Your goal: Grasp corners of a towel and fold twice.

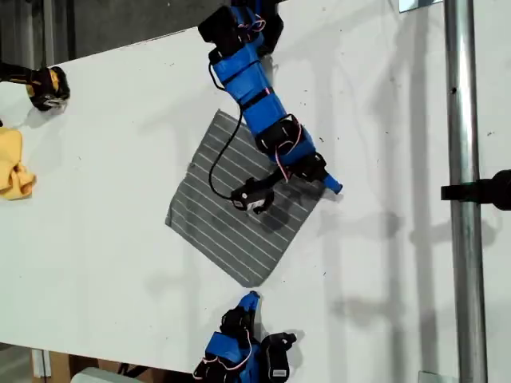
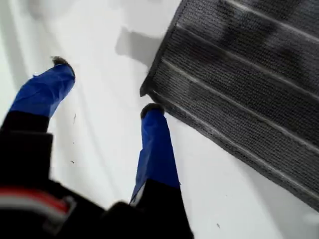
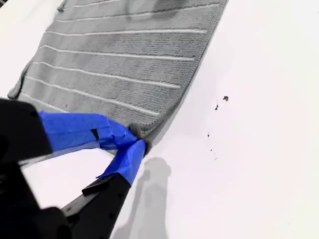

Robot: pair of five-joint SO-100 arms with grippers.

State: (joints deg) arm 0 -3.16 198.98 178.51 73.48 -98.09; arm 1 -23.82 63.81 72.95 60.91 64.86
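Meanwhile my second hand (image 3: 135, 138) pinches a towel (image 3: 124, 59) corner (image 3: 142, 128); my first hand (image 2: 107, 87) hovers spread beside another.

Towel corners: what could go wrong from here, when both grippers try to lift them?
1. My first gripper is open beside one corner, not around it. Closing now may catch only the table, or push the towel away.
2. My second gripper seems to pinch only the tip of the other corner; it may slip out on lifting.
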